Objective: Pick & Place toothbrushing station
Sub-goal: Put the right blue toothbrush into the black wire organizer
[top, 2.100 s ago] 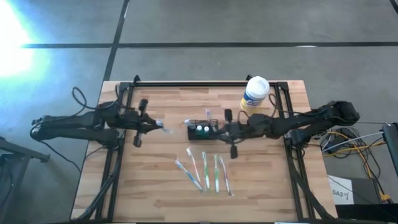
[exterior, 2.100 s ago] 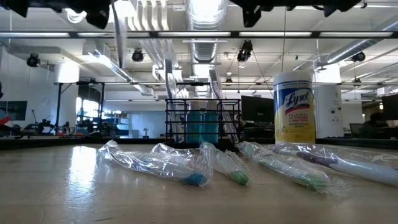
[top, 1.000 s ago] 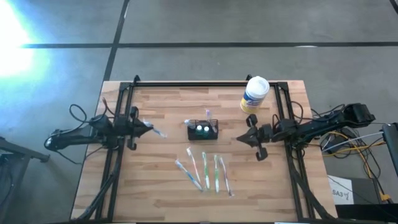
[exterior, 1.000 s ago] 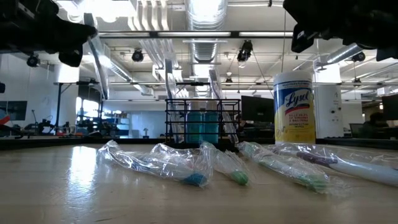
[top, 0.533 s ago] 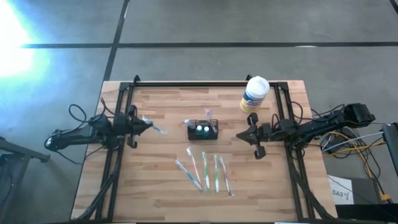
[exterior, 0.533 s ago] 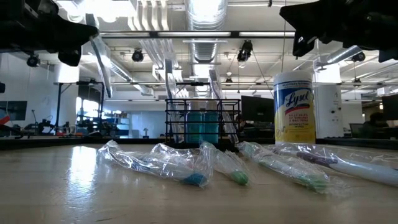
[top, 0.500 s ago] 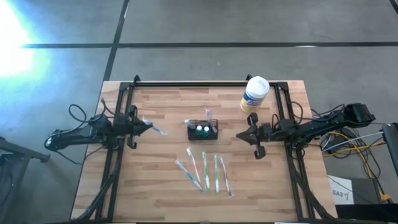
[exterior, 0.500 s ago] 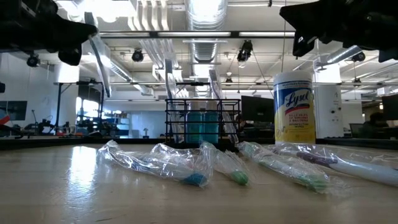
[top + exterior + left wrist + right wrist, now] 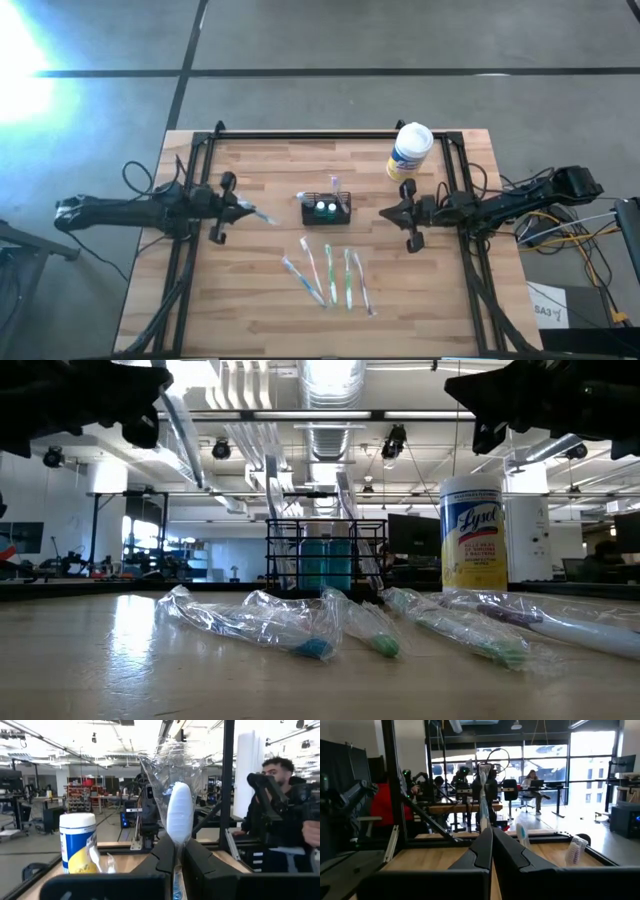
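The black wire-mesh caddy [image 9: 327, 209] stands on its base at the table's middle, with upright toothbrushes and two teal items inside; it also shows in the low view [image 9: 325, 555]. My left gripper [image 9: 243, 208] is left of the caddy, above the table, shut on a plastic-wrapped toothbrush [image 9: 262, 213]. My right gripper [image 9: 385, 212] is right of the caddy, raised, shut and empty. Several wrapped toothbrushes [image 9: 327, 275] lie flat on the table near the caddy. My left gripper pinches the wrapped toothbrush [image 9: 178, 815] between its two fingers, on the wrapper low on the brush [image 9: 175, 844]. The fingers come level from the table's left. The brush sticks out past the fingertips toward the caddy, clear of the table [image 9: 185, 430].
A white-and-yellow wipes tub [image 9: 410, 152] stands at the far right of the table and also shows in the low view [image 9: 473, 532]. A black frame [image 9: 330, 135] runs along the far edge and both sides. A person [image 9: 275, 775] is beyond the table's right side.
My left gripper has come down a little, carrying the wrapped toothbrush, which stays clear of the table. It has stayed shut on the brush.
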